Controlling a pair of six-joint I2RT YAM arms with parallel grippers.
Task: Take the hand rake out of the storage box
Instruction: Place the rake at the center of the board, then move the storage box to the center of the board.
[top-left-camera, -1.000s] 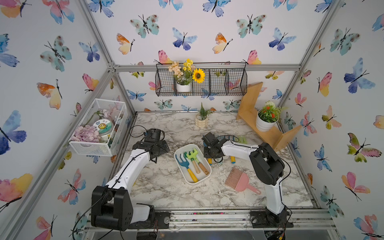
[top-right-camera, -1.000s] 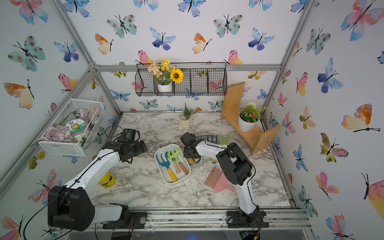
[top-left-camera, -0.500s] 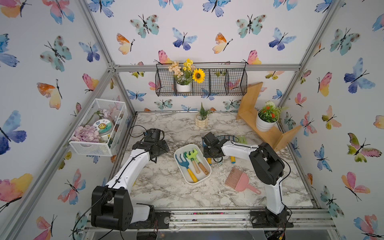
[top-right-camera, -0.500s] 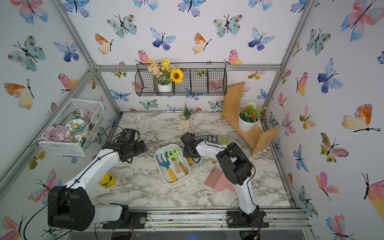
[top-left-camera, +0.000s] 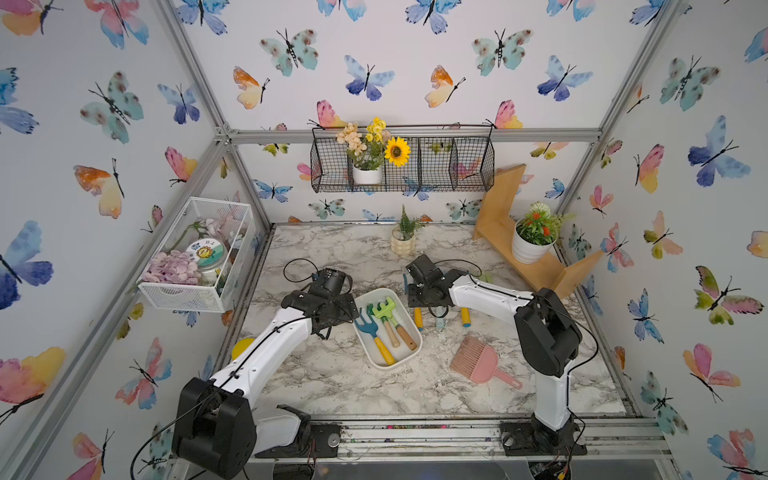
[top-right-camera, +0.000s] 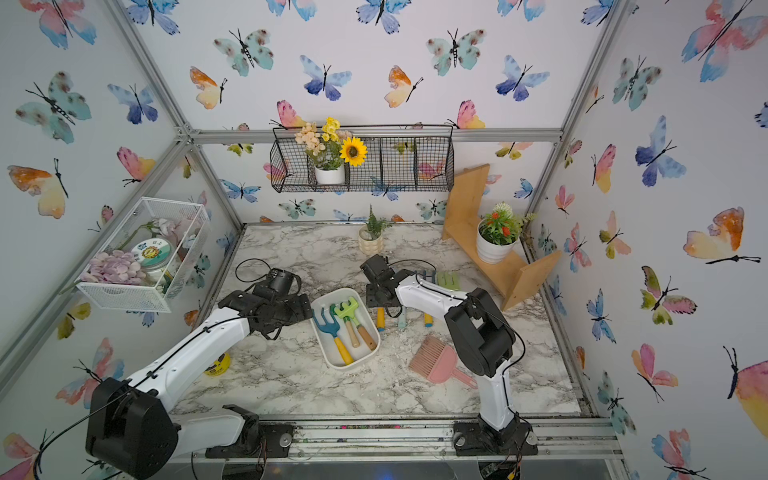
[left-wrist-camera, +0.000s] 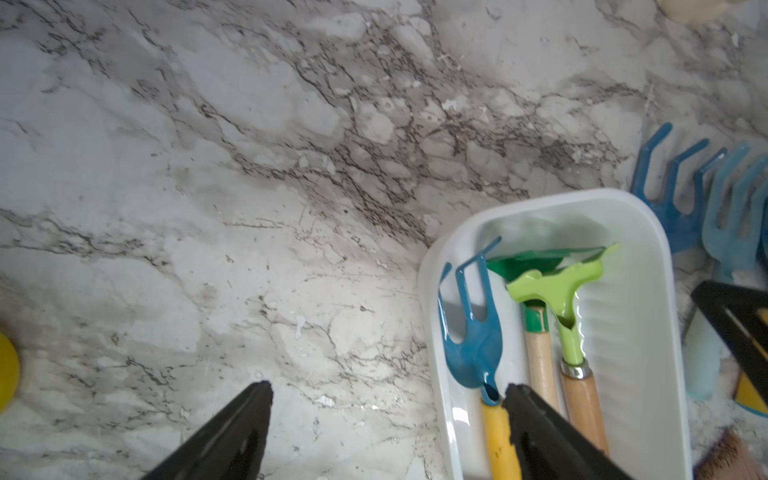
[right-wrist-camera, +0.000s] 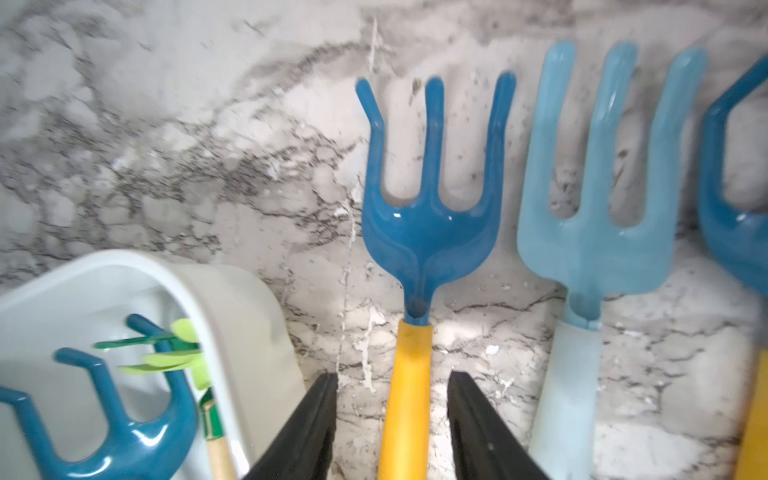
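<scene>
The white storage box (top-left-camera: 409, 328) (left-wrist-camera: 648, 332) lies mid-table. In it lie a blue hand rake (top-left-camera: 368, 328) (left-wrist-camera: 473, 345) with a yellow handle and two green rakes (top-left-camera: 386, 311) (left-wrist-camera: 557, 282) with wooden handles. My left gripper (top-left-camera: 338, 311) (left-wrist-camera: 388, 388) is open at the box's left wall, one finger over the blue rake's handle and the other over the table. Right of the box, my right gripper (top-left-camera: 430, 305) (right-wrist-camera: 392, 376) is open astride the yellow handle of another blue rake (right-wrist-camera: 432, 224) on the table, with a gap on each side.
Beside that rake lie a light-blue rake (right-wrist-camera: 594, 232) and a third blue one (right-wrist-camera: 739, 232). A pink brush (top-left-camera: 478, 361) lies front right, a yellow roll (top-left-camera: 242, 345) at the left edge. A small plant pot (top-left-camera: 402, 245) and a wooden shelf (top-left-camera: 498, 216) stand at the back.
My right gripper's jaws have spread away from the yellow handle of the rake on the table. It has risen a little, and my left gripper has moved right, to the box.
</scene>
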